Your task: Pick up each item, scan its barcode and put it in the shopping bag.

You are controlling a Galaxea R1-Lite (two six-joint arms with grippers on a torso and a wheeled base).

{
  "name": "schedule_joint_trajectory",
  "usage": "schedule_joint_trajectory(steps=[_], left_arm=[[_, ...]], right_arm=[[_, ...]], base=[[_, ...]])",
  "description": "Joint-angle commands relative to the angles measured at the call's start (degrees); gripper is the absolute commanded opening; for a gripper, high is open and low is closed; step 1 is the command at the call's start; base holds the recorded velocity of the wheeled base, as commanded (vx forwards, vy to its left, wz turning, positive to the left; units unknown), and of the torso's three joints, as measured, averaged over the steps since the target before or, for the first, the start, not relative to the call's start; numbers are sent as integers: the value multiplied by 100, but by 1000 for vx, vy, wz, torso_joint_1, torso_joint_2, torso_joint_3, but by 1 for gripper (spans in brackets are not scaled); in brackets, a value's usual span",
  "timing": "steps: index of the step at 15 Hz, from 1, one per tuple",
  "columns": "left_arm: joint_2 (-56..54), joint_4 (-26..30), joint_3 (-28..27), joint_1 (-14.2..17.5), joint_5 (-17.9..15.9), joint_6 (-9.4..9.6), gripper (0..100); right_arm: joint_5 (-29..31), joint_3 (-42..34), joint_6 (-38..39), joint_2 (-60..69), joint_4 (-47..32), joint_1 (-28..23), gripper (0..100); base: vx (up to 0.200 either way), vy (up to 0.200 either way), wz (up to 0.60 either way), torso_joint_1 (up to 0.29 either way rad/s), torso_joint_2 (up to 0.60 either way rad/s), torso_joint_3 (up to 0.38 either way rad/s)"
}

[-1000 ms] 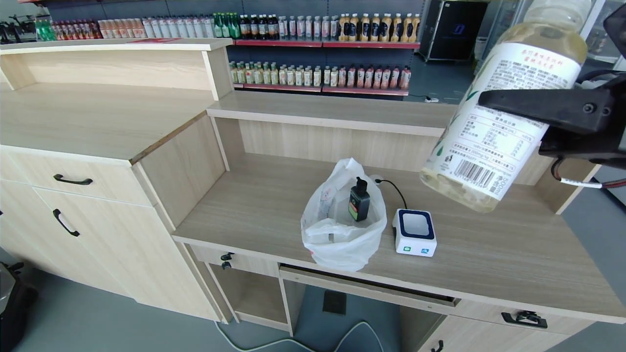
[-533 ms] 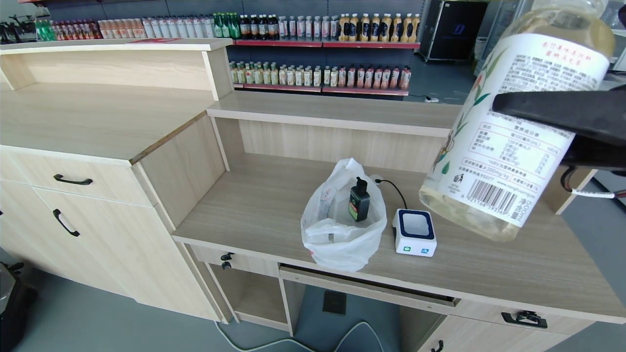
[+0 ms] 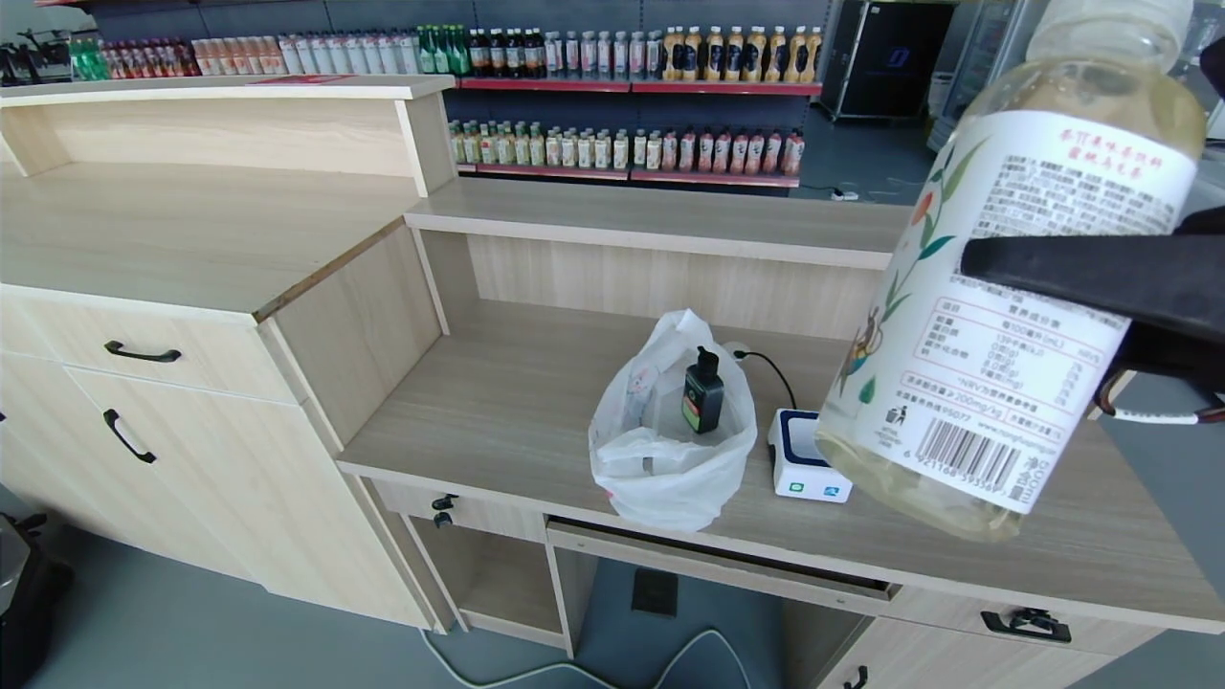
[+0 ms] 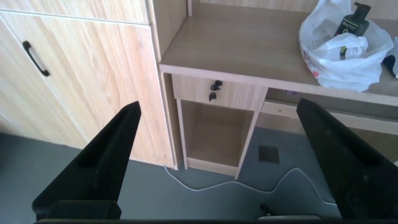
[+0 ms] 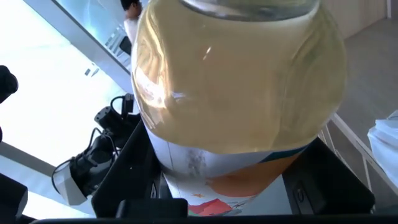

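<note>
Bottle (image 3: 995, 191): clear cylindrical plastic, pale yellow liquid, white label, barcode visible; tilted at frame right, partly covering the boxy white scanner (image 3: 799, 478). Right tool (image 5: 236, 180) clamps its label. Left tool (image 4: 214, 155) spread wide, empty. Crinkled bag (image 3: 670, 459) at centre on woodgrain tabletop (image 3: 536, 402).

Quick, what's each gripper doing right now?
Left gripper: open, empty.
Right gripper: closed on the drink bottle.

Tilted pale-liquid bottle (image 3: 957, 383) aloft, barcode outward; white scanner (image 3: 799, 476) just beside open shopping bag (image 3: 660, 469).
</note>
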State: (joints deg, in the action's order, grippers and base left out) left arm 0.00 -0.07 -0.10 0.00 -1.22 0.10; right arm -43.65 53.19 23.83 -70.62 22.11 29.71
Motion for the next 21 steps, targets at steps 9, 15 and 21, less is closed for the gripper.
schedule_joint_trajectory(steps=[9,15,21], left_arm=[[9,-1,1,0,-1,-1,100],[0,-1,1,0,-1,-1,100],[0,-1,1,0,-1,-1,100]], right_arm=[[-12,-212,-10,110,3,97,0],[-12,-327,-10,215,3,88,0],[-12,-379,-98,259,-5,70,0]], base=[[0,0,0,0,0,0],[0,0,0,0,0,0],[0,0,0,0,0,0]])
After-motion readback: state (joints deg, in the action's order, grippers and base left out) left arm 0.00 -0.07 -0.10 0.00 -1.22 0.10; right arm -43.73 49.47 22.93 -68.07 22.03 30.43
